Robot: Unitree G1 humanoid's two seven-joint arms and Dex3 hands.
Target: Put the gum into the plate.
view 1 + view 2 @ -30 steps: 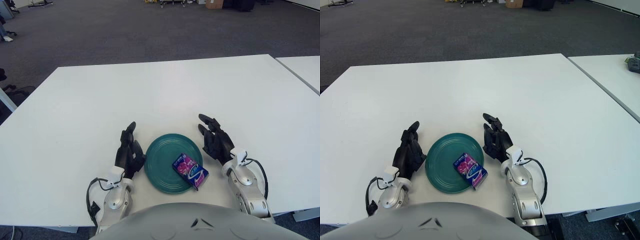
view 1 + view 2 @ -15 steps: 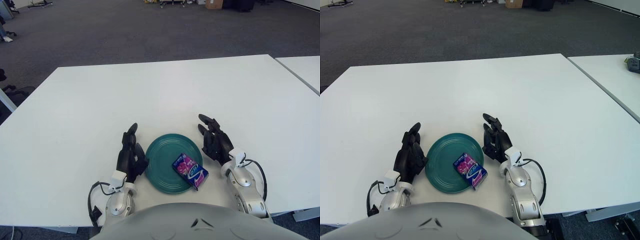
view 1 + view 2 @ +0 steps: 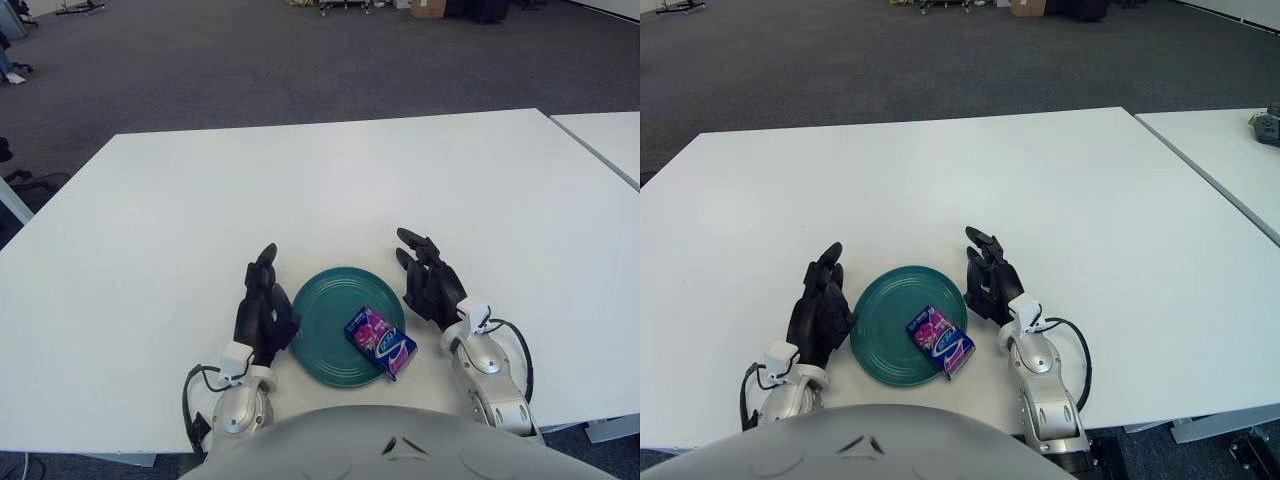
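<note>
Over the last second the left hand [image 3: 262, 308] has crept a little inward and up over the white counter [image 3: 330, 180], so that its dark fingers now stand just beside the left rim of the plate [image 3: 318, 330], closer than they were; the right hand [image 3: 430, 280] has scarcely moved and shows just beside the plate's right rim. Neither hand holds anything: the fingers of both are extended and relaxed, spread loosely with empty palms. The gum [image 3: 380, 342], a small purple and blue packet, has not shifted at all in that time. It lies flat in the teal plate, toward the near right part of the dish, with its near corner reaching out to or slightly over the rim; whether that corner touches the counter cannot be told from these views. The plate itself sits on the counter between the two hands and holds nothing besides the packet. Judged from how things lie, the task looks essentially done: the gum is in the plate and released, and the small drift of the left hand reads as settling or parking beside the dish, not as a new reach. The one doubtful point is the overhanging corner, which a careless brush from the right hand could tip off the rim.
</note>
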